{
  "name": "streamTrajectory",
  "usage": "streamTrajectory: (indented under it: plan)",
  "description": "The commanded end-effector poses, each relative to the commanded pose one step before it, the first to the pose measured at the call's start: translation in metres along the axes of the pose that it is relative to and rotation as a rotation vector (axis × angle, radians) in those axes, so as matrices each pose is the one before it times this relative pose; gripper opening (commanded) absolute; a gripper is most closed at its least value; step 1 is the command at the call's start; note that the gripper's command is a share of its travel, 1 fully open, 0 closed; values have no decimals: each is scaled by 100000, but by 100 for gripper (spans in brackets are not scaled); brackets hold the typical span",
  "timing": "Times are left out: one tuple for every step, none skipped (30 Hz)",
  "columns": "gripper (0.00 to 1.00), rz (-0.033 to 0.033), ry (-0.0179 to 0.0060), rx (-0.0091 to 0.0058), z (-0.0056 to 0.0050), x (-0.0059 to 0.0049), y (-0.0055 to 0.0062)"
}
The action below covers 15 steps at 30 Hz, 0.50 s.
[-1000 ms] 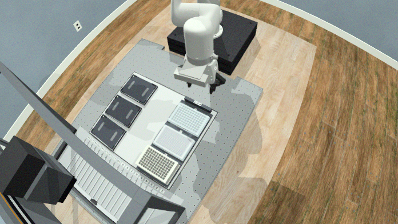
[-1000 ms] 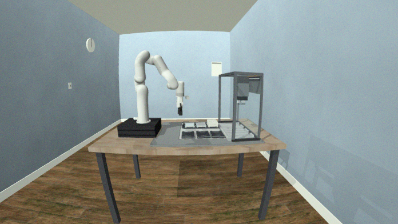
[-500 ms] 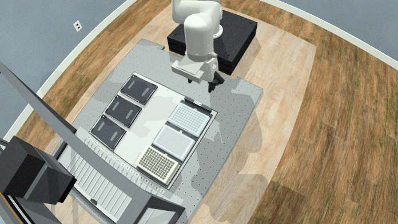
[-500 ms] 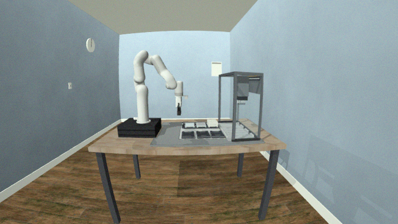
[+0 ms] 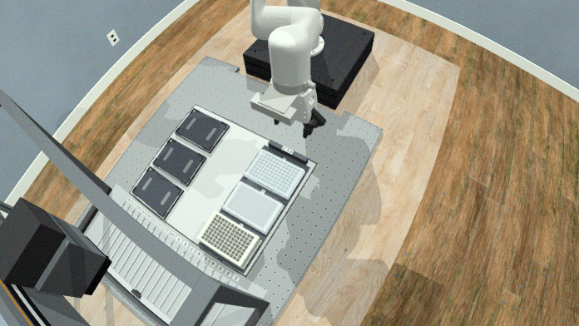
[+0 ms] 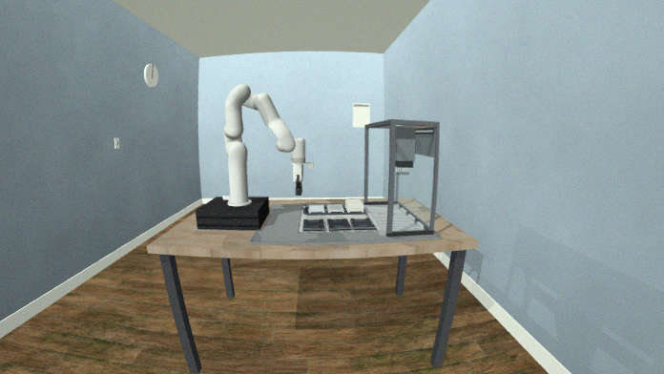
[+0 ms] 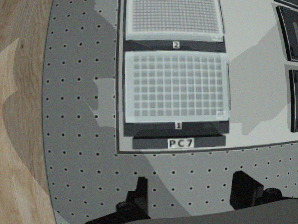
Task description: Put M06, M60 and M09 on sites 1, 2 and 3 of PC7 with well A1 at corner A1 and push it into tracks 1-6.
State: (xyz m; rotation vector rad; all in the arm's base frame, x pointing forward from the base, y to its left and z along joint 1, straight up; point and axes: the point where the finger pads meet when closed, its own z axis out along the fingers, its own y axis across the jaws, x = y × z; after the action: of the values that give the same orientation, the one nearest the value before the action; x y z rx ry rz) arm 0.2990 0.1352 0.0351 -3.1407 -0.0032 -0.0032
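1. The carrier PC7 [image 5: 274, 146] [image 6: 307, 213] [image 7: 150, 129] is seen lying on the pale apron [image 5: 195, 166] [image 7: 260, 30], in front of the rails [image 5: 145, 258] [image 6: 398, 217] and outside the tracks.
2. Its long axis is pointed from the arm's side toward the low-numbered tracks; its handle end is turned toward the arm, its far end toward the rails.
3. It is dark, narrow and flat, with a black handle marked PC7 in black on white; small white tags 1 and 2 are shown beside the first two sites.
4. Site 1 is filled by the pale blue M06 [image 5: 275, 172] [image 6: 316, 208] [image 7: 176, 86], site 2 by the finer-gridded M60 [image 5: 254, 207] [image 6: 335, 208] [image 7: 175, 16], site 3 by the taller cream M09 [image 5: 230, 239] [image 6: 354, 205].
5. The three dark nests [image 5: 180, 161] [image 6: 339, 224] [image 7: 290, 32] are left unfilled in a row across the apron.
6. The tool [image 5: 291, 129] [image 6: 299, 194] [image 7: 191, 191] is held above the bench [image 5: 353, 121] [image 6: 286, 248] [image 7: 20, 100], near the handle but apart from it; its fingers are spread wide, and nothing is gripped.

End effector [image 5: 291, 129] [image 6: 299, 193] [image 7: 191, 191] slightly lower than before.
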Motion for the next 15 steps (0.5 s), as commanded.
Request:
streamTrajectory:
  plan:
    - [81,0,119,618,727,146,-70]
    - [81,0,0,0,0,0,0]
    - [81,0,0,0,0,0,0]
    - [81,0,-1,0,167,-1,0]
    - [81,0,-1,0,167,-1,0]
    - [81,0,-1,0,167,-1,0]
    - [81,0,-1,0,167,-1,0]
    - [81,0,-1,0,167,-1,0]
    - [81,0,-1,0,167,-1,0]
    - [81,0,-1,0,167,-1,0]
    - [81,0,-1,0,167,-1,0]
    - [81,0,-1,0,167,-1,0]
    - [81,0,-1,0,167,-1,0]
    - [81,0,-1,0,167,-1,0]
    - [81,0,-1,0,167,-1,0]
